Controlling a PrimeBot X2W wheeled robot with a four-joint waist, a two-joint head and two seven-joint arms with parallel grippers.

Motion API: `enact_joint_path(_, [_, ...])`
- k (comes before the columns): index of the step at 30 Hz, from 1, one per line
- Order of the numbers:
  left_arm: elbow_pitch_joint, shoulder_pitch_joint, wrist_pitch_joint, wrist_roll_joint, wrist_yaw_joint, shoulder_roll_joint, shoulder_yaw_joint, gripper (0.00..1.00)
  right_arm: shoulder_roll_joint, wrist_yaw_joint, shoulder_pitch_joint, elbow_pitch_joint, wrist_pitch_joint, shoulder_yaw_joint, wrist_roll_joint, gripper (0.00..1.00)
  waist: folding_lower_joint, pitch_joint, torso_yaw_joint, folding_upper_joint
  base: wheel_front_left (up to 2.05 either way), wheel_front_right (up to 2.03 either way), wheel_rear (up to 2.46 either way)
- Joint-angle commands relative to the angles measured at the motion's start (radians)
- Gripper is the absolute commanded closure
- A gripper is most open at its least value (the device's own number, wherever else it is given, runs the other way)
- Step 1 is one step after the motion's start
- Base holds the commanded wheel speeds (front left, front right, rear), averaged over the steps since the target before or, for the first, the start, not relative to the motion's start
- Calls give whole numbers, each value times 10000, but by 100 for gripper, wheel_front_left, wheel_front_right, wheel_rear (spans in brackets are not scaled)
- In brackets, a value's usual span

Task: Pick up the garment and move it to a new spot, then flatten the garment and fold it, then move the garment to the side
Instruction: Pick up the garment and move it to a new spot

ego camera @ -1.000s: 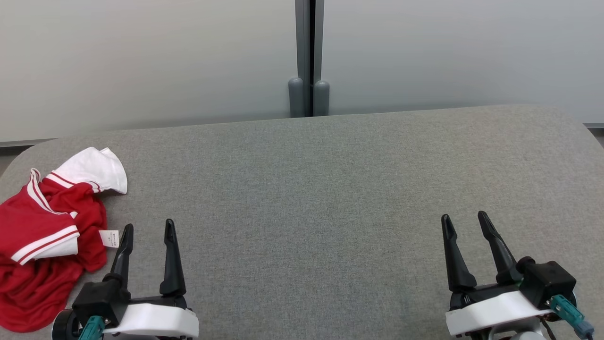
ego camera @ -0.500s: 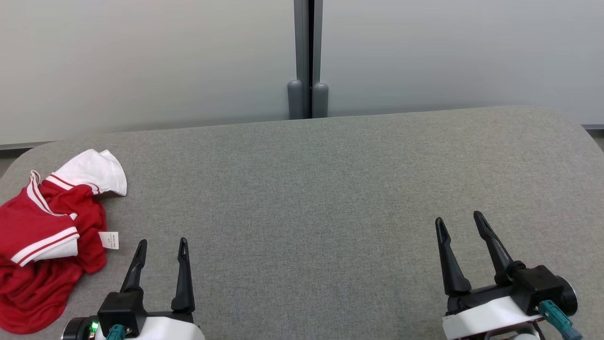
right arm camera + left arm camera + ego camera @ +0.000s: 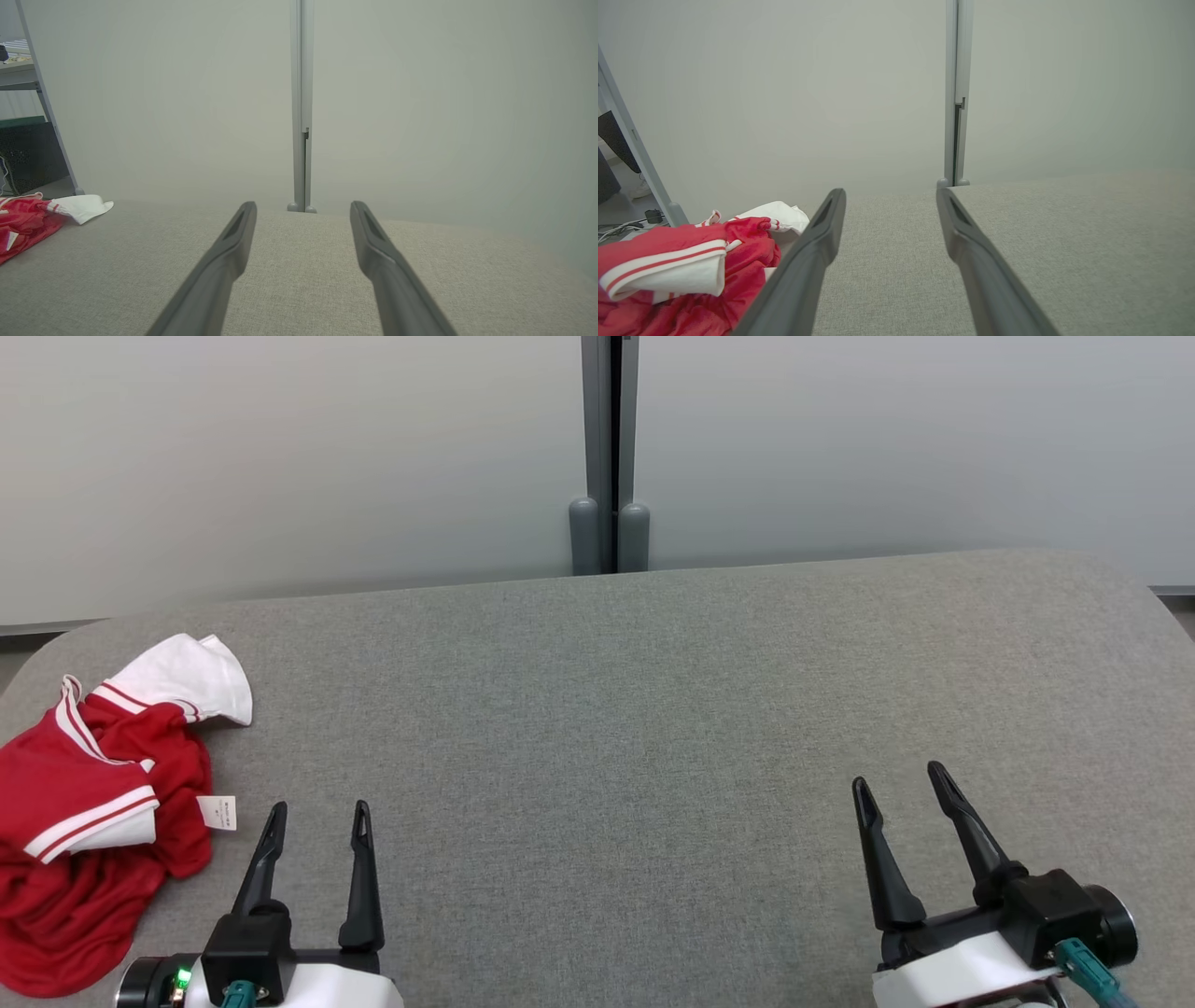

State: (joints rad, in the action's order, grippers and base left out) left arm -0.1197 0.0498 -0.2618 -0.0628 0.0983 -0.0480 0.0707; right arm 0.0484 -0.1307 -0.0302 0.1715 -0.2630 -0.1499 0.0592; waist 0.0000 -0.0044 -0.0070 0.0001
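The garment is a red shirt with white striped sleeves and collar, crumpled at the table's far left edge; a small white label sticks out on its right side. It also lies at the lower left of the left wrist view and the far left of the right wrist view. My left gripper is open, just right of the garment and apart from it, with nothing between its fingers. At the lower right my right gripper stands open and empty over bare table.
The grey fabric-covered table has rounded corners and stretches wide between the grippers. Behind it stand pale partition panels joined by a grey post. A metal frame leg and cables stand beyond the table's left end.
The left gripper drew back toward me and shifted right, away from the garment. My right gripper slid slightly left and back. The garment lies as before.
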Motion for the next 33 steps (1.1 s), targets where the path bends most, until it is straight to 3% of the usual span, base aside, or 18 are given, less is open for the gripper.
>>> enact_joint_path(1, [43,53,-48,-11,75,-44,-16,0,38,0,96,51,-27,34,125,0,0,-11,4,-1,0,0,0])
enact_joint_path(16, [-6,-3,-38,76,24,-44,70,0,32,0,75,306,-22,-53,233,0,0,-28,141,-1,0,0,0])
enact_joint_path(33, [52,315,-36,123,148,-39,-32,0,35,0,577,185,-23,-328,455,0,0,-265,2545,-1,0,0,0])
